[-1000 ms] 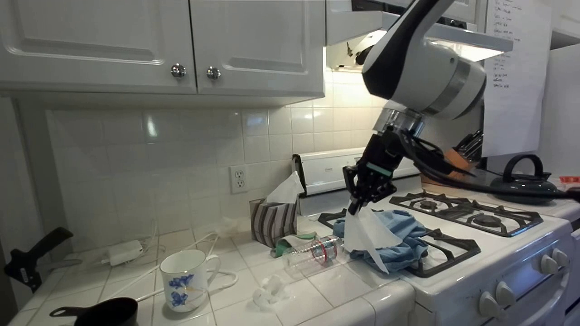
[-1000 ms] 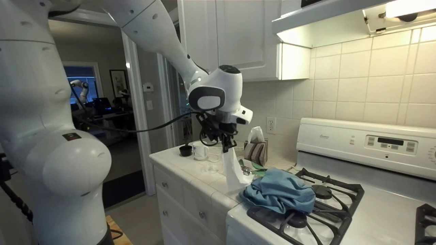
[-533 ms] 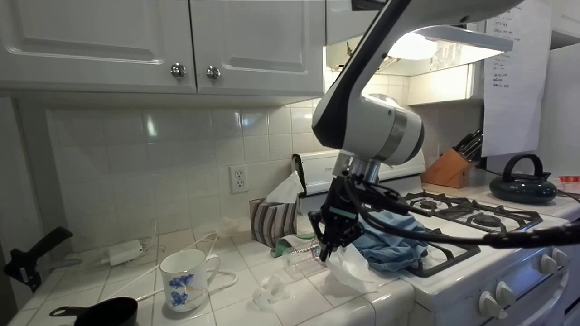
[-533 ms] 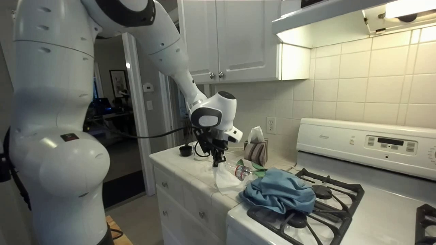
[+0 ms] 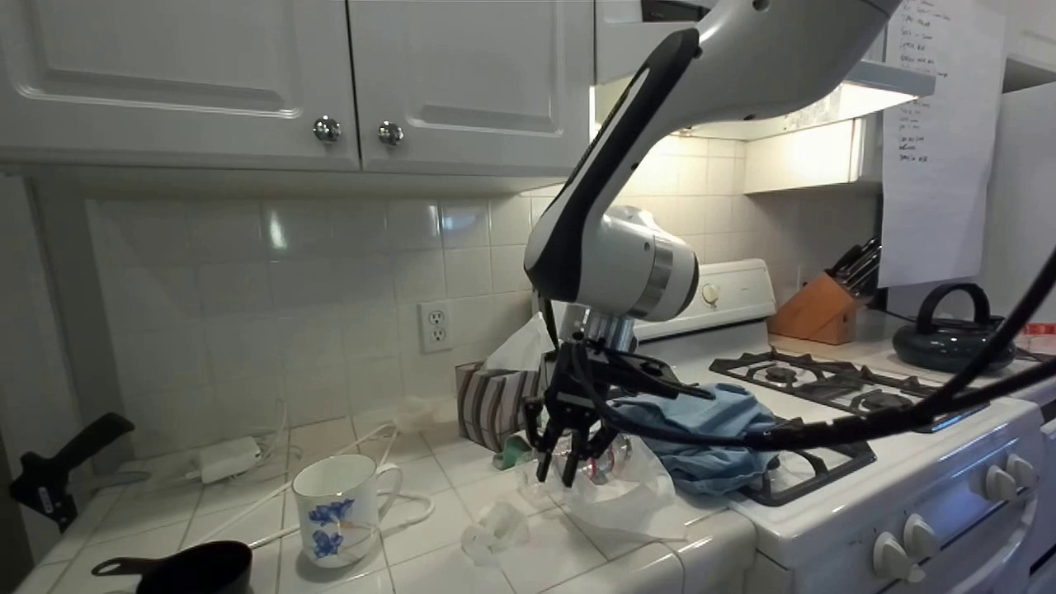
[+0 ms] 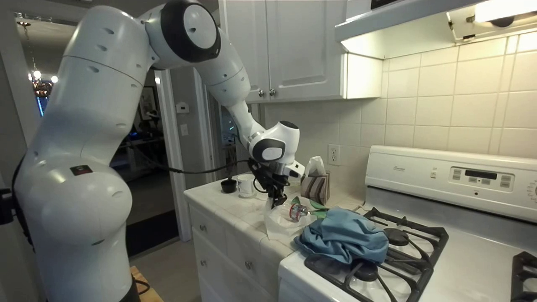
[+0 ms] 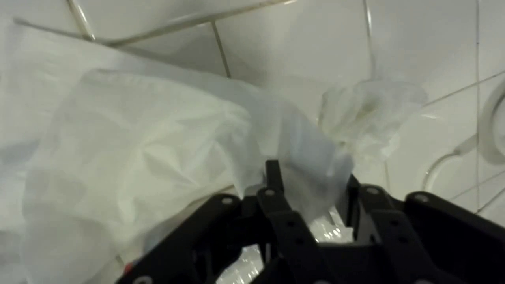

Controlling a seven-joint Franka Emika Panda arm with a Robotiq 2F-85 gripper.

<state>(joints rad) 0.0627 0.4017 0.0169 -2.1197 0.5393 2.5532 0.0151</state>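
Observation:
My gripper (image 5: 556, 477) hangs low over the tiled counter with its jaws apart. A thin white tissue (image 7: 118, 138) spreads over the counter, and its raised edge rises between the fingers in the wrist view. Whether a pad touches it I cannot tell. In both exterior views the tissue (image 6: 285, 224) lies beside the stove edge. A clear plastic bottle (image 6: 297, 212) with a red ring lies on its side behind it, partly hidden by the gripper and tissue. A crumpled translucent piece (image 5: 495, 532) rests nearby on the tiles.
A blue cloth (image 6: 344, 235) lies bunched on the stove grate (image 6: 419, 268). Behind the gripper stands a striped tissue box (image 6: 315, 188). A flowered mug (image 5: 337, 516), a small black pan (image 5: 198, 569) and a white cable (image 5: 421, 511) occupy the counter. A green item (image 5: 513, 452) lies by the box.
My gripper has come down and away from the stove, bringing the tissue off the blue cloth onto the counter. Its jaws have parted, and the tissue now lies spread lower.

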